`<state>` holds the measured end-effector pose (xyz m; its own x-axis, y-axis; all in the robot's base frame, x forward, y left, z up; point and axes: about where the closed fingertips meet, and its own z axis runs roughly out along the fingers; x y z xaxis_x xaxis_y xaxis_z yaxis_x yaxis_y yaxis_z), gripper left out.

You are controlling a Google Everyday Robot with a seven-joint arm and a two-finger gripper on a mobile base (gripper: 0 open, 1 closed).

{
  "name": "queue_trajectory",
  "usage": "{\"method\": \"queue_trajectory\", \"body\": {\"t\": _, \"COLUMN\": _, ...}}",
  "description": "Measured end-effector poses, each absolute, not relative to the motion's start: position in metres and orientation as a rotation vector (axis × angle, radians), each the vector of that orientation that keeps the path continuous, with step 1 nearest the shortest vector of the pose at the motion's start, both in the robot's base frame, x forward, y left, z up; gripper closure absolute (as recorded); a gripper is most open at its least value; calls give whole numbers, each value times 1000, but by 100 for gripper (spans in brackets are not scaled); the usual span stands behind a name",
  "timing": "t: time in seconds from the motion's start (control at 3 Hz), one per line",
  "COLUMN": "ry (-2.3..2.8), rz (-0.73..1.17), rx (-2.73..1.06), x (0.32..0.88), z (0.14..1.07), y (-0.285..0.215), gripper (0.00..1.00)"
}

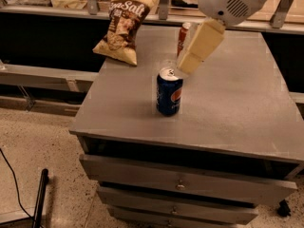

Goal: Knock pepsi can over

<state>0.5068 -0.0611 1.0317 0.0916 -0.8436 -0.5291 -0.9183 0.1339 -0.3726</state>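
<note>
Camera view: pepsi can stands upright on tabletop, not yet knocked; gripper hovers beside its rim, grip state impossible to tell.

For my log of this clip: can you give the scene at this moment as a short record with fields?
pepsi can: upright, mid-table, towards the front
gripper: by the can's top rim, on its far right side; contact unclear
coke can: upright behind the gripper, partly hidden by it
chip bag: back left, leaning
table: grey top
task: can not yet knocked over
</note>
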Motion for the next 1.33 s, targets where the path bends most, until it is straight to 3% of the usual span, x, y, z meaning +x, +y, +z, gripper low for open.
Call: {"method": "queue_trajectory", "body": {"t": 1.33, "ry": 1683, "rz": 544, "rx": -1381, "x": 516, "z": 931, "y": -47, "gripper": 0}}
